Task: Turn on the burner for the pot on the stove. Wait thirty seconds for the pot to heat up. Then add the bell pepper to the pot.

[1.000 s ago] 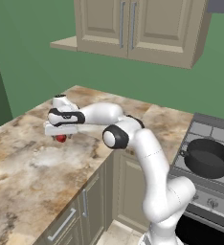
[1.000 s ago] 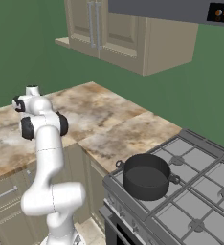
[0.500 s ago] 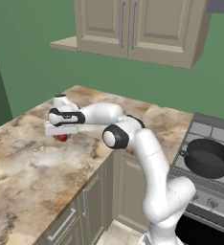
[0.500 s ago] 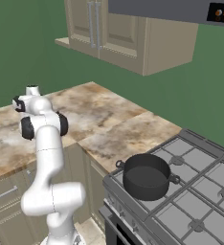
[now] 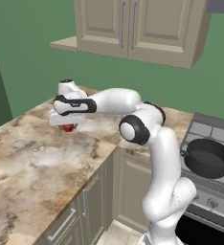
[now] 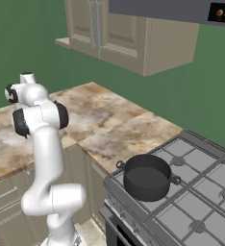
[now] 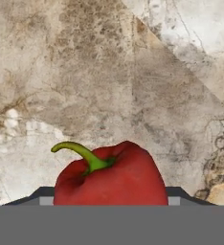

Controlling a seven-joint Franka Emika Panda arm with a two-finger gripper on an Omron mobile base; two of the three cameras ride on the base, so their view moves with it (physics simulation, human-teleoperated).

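Left base view — the gripper (image 5: 67, 125) sits at centre left, jaws closed on the bell pepper (image 5: 68, 127) just above the marble counter (image 5: 28, 167); the pot (image 5: 207, 158) rests on the stove (image 5: 207, 131) at right.

Right base view — the pot sits at lower centre on the stove's front grate.

Hand view — the red bell pepper fills the lower centre between the fingertips (image 7: 43, 193), green stem curling left.

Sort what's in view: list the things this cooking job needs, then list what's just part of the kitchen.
For the job:
- bell pepper, red, above the marble counter, between the gripper jaws
- pot, dark grey, sitting on a front burner
- stove

Just there:
- upper cabinets
- lower cabinet doors
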